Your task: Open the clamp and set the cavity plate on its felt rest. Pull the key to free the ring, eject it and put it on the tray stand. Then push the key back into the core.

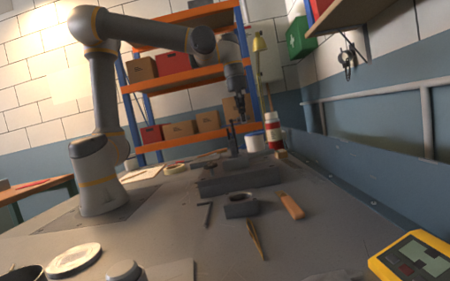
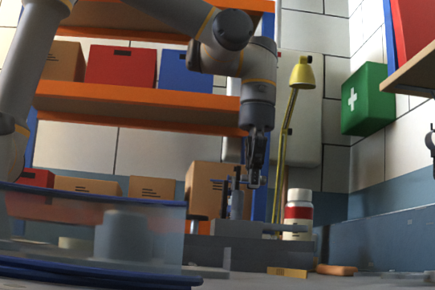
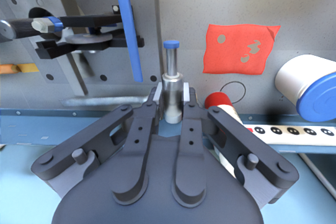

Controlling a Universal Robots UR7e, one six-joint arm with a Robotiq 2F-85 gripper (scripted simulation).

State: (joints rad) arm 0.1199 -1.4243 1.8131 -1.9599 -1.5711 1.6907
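At the far end of the bench a grey mould base (image 1: pixel 239 176) carries a toggle clamp (image 3: pixel 90 38) with a blue lever (image 3: pixel 128 31). My gripper (image 3: pixel 172 91) hangs above the clamp's end, and its fingers are closed on either side of the clamp's steel handle (image 3: pixel 171 80), which has a blue cap. In the side cameras the gripper (image 1: pixel 241 115) (image 2: pixel 255 180) points straight down beside the clamp post (image 2: pixel 236 197). A grey block with a round hole (image 1: pixel 241 205) lies on the bench in front of the base.
The blue and orange shelf rack (image 1: pixel 186 79) stands behind the bench. A white tub with a blue lid (image 3: pixel 307 88), a red-and-white bottle (image 1: pixel 273 130) and a red cloth (image 3: pixel 240 48) lie near the clamp. An orange-handled tool (image 1: pixel 290 204), a hex key (image 1: pixel 206 212) and a yellow meter (image 1: pixel 421 258) lie nearer the front.
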